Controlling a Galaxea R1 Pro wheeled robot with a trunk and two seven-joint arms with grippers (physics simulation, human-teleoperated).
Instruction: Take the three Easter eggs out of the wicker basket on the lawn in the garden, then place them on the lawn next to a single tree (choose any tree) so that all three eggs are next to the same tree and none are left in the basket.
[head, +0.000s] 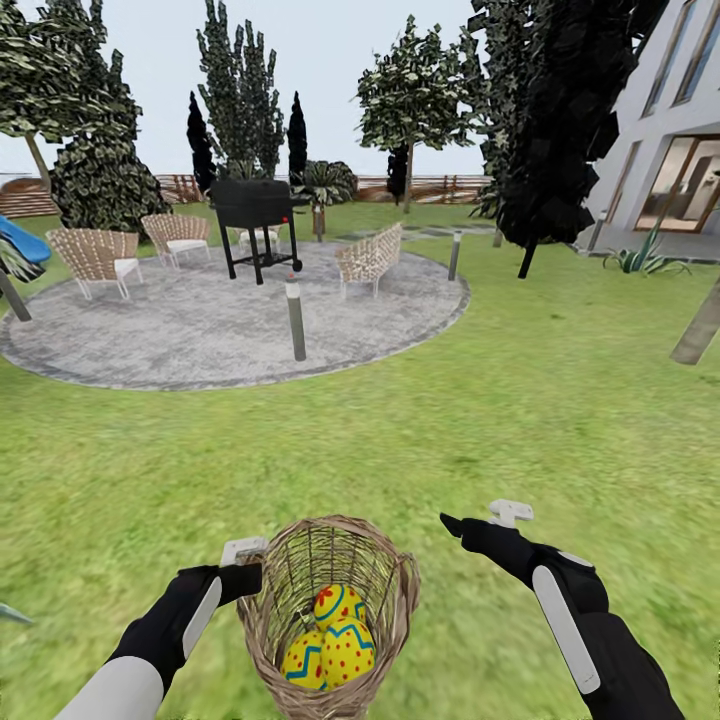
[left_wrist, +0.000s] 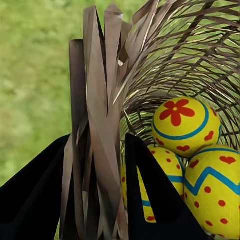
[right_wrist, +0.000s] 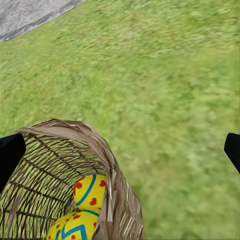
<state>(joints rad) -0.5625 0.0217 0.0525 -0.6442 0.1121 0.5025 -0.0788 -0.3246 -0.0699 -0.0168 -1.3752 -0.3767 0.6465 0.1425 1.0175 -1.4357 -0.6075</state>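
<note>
The brown wicker basket (head: 300, 580) sits low in the head view's middle, over the lawn (head: 560, 400). Three yellow Easter eggs (head: 338, 604) (head: 348, 648) (head: 303, 662) lie inside it. My left gripper (head: 245, 566) is shut on the basket's left rim. In the left wrist view one black finger (left_wrist: 35, 195) is outside the wall (left_wrist: 100, 100) and the other inside, beside the eggs (left_wrist: 184, 125). My right gripper (head: 478, 518) hangs open just right of the basket, holding nothing. The right wrist view shows the basket (right_wrist: 60, 150) with two eggs (right_wrist: 90, 190) visible. A pale-trunked tree (head: 698, 330) stands at the right.
A round grey paved area (head: 200, 320) lies ahead on the left, with a bollard (head: 295, 318), a black grill (head: 255, 215) and woven chairs (head: 95, 255). A near-black tree (head: 560, 130) and the white house (head: 670, 130) stand at the back right. Open grass spreads around the basket.
</note>
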